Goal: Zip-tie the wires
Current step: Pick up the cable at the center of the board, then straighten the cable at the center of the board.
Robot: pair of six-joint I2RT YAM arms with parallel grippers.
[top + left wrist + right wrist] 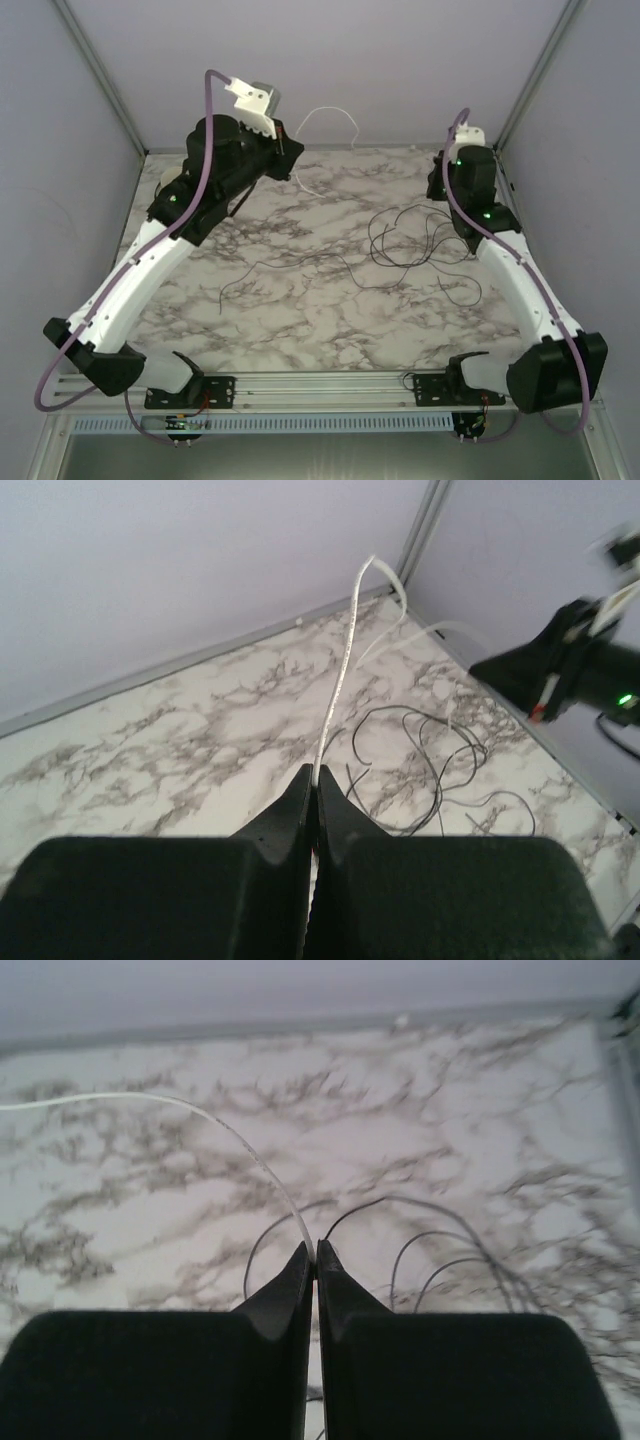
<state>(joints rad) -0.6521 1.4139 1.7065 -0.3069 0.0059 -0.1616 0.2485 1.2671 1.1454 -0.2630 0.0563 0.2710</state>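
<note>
From above, your left gripper is raised near the back wall, left of centre, and a thin white tie loops up from its tip against the wall. From this view you cannot tell how its jaws stand. Your right gripper sits at the back right of the marble table, and its jaws are too small to read here. The wires lie loose on the table just in front of and to the left of the right gripper. They form several overlapping loops, with 1 strand trailing left toward the table's middle. In your left wrist view, the 2 fingers are pressed together and pinch the tie, which rises from the tips toward the back corner and bends over at the top. The wires lie beyond the tips to the right, on the table and well apart from this gripper. The right arm shows at the right edge. In your right wrist view, the fingers are likewise closed, gripping a white strand that arcs up and off to the left edge. You cannot tell whether it is the same tie. The wires curl on the marble just past the tips, mostly to the right, untouched by the fingers.
</note>
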